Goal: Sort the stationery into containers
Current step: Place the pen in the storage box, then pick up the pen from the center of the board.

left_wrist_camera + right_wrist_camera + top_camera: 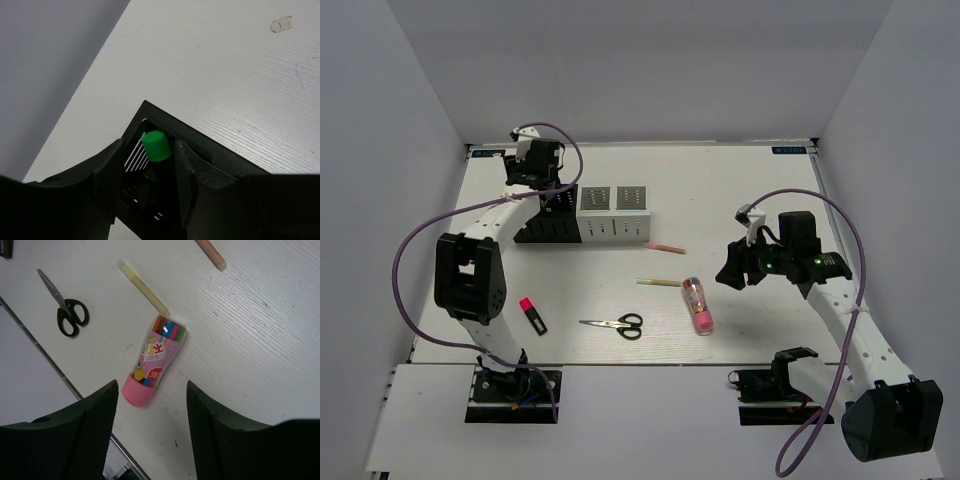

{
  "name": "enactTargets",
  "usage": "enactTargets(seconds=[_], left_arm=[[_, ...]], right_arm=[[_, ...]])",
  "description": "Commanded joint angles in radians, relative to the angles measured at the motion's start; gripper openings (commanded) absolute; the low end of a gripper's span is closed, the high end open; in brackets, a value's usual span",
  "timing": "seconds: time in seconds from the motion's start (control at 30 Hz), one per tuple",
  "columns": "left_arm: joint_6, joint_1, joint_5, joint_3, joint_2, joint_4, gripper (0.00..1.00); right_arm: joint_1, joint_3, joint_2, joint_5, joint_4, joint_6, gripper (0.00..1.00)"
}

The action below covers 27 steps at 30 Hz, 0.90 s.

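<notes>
The containers, a row of two black holders (548,218) and two white holders (615,213), stand at the back left. My left gripper (542,182) hangs over a black holder (200,145). Its jaws are open around a green-capped marker (156,146) that stands in the holder and leans on the right finger (186,170). My right gripper (730,268) is open and empty above the clear pink-ended tube (155,362), which lies flat on the table (698,305). The orange-capped marker is out of view.
Black-handled scissors (617,324) and a red-capped marker (532,315) lie near the front edge. A yellow pencil (660,283) and a pink pen (665,247) lie mid-table. In the right wrist view the scissors (67,315) and the pencil (142,287) lie beyond the tube.
</notes>
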Motion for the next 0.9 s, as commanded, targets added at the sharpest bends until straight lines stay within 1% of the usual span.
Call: enactTargets(seconds=[0.0, 0.03, 0.07, 0.1, 0.13, 0.17, 0.2, 0.23, 0.27, 0.3, 0.33, 0.37, 0.4, 0.43, 0.47, 0.5, 0.53, 0.57, 0.6, 0.63, 0.67, 0.7, 0.73, 0.77, 0.8, 0.87], left_arm=[[-0.012, -0.012, -0.019, 0.019, -0.04, -0.022, 0.55], [-0.012, -0.016, -0.017, 0.024, -0.046, -0.032, 0.52], [-0.017, -0.026, -0.016, 0.025, -0.067, -0.038, 0.46], [-0.018, -0.029, -0.013, 0.036, -0.082, -0.083, 0.33], [-0.021, -0.037, 0.022, 0.039, -0.098, -0.107, 0.06], [-0.056, -0.055, 0.042, 0.05, -0.157, -0.141, 0.0], [-0.087, -0.063, 0.076, 0.073, -0.176, -0.249, 0.0], [-0.121, -0.068, 0.092, 0.084, -0.194, -0.372, 0.0], [-0.203, -0.069, 0.14, 0.09, -0.255, -0.431, 0.0], [-0.283, -0.069, 0.186, 0.084, -0.279, -0.542, 0.01], [-0.343, -0.069, 0.213, 0.037, -0.303, -0.619, 0.13], [-0.372, -0.072, 0.239, 0.007, -0.378, -0.694, 0.5], [-0.471, -0.071, 0.309, -0.02, -0.406, -0.728, 0.57], [-0.486, -0.071, 0.34, -0.121, -0.429, -0.776, 0.64], [-0.504, -0.074, 0.396, -0.152, -0.499, -0.799, 0.72], [-0.562, -0.075, 0.44, -0.183, -0.521, -0.816, 0.72], [-0.572, -0.075, 0.457, -0.276, -0.574, -0.848, 0.72], [-0.586, -0.081, 0.489, -0.304, -0.586, -0.856, 0.72], [-0.616, -0.082, 0.506, -0.377, -0.598, -0.871, 0.72], [-0.624, -0.082, 0.517, -0.378, -0.607, -0.893, 0.72], [-0.629, -0.083, 0.524, -0.443, -0.627, -0.896, 0.72], [-0.642, -0.082, 0.53, -0.464, -0.63, -0.905, 0.7], [-0.655, -0.082, 0.54, -0.482, -0.642, -0.899, 0.69], [-0.665, -0.08, 0.55, -0.543, -0.65, -0.875, 0.69], [-0.675, -0.081, 0.587, -0.56, -0.652, -0.843, 0.69], [-0.695, -0.08, 0.609, -0.623, -0.664, -0.809, 0.68]], right_arm=[[0.001, 0.018, -0.023, -0.004, 0.004, -0.012, 0.6], [0.001, 0.015, -0.024, -0.006, 0.007, -0.013, 0.6], [0.002, 0.018, -0.023, -0.006, 0.004, -0.015, 0.6], [0.002, 0.018, -0.027, -0.006, 0.007, -0.012, 0.6], [-0.001, 0.02, -0.026, -0.007, 0.004, -0.013, 0.58], [0.0, 0.018, -0.03, -0.008, 0.006, -0.013, 0.51], [-0.001, 0.018, -0.03, -0.004, 0.003, -0.012, 0.13], [0.002, 0.017, -0.032, 0.003, 0.004, 0.0, 0.0], [0.002, 0.017, -0.035, 0.011, 0.004, 0.003, 0.0], [0.002, 0.017, -0.038, 0.012, 0.006, 0.003, 0.0], [0.005, 0.017, -0.035, 0.009, 0.007, 0.002, 0.36], [0.007, 0.02, -0.03, 0.008, 0.006, 0.002, 0.63], [0.007, 0.026, -0.026, 0.002, 0.001, -0.001, 0.75], [0.007, 0.032, -0.008, 0.0, -0.009, -0.003, 0.83], [0.01, 0.035, 0.0, 0.003, -0.016, -0.01, 0.83], [0.008, 0.043, 0.005, 0.005, -0.019, -0.013, 0.71], [0.013, 0.049, 0.028, 0.008, -0.025, -0.018, 0.07], [0.019, 0.058, 0.034, 0.017, -0.025, -0.011, 0.0], [0.02, 0.073, 0.057, 0.04, -0.029, -0.009, 0.0], [0.027, 0.078, 0.063, 0.048, -0.031, -0.009, 0.0], [0.031, 0.083, 0.071, 0.069, -0.036, -0.001, 0.25], [0.034, 0.087, 0.074, 0.074, -0.036, -0.003, 0.48], [0.04, 0.092, 0.08, 0.083, -0.037, -0.001, 0.58], [0.045, 0.092, 0.08, 0.089, -0.031, 0.003, 0.6], [0.048, 0.089, 0.082, 0.095, -0.025, 0.003, 0.6], [0.054, 0.083, 0.086, 0.098, -0.02, 0.005, 0.56]])
